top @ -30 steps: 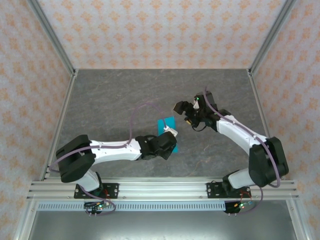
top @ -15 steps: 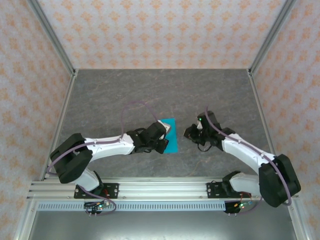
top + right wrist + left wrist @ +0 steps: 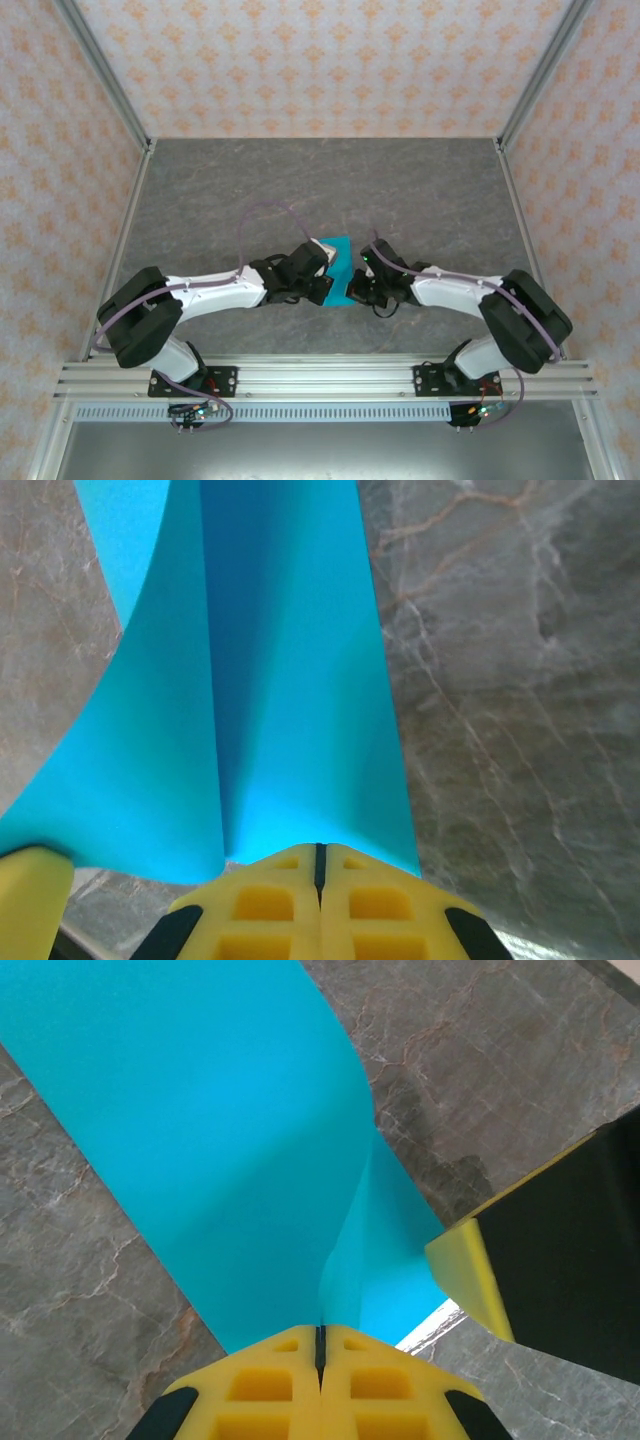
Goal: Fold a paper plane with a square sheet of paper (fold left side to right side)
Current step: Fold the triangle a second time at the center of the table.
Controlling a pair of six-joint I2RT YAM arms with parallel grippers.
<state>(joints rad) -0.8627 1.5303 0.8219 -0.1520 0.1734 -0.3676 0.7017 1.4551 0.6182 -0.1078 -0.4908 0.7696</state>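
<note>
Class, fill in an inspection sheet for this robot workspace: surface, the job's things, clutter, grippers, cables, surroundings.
Surface: dark grey marbled table, flat.
Job's things: square sheet of paper, cyan, lifted and curved at its near edge, no sharp crease seen.
Clutter: nothing seen.
Grippers: left gripper shut on the paper's edge; right gripper shut on the same edge, close beside it.
Cables: purple cable loops above the left arm, clear of the paper.
Surroundings: patterned walls, metal frame posts, mounting rail at the near edge.
</note>
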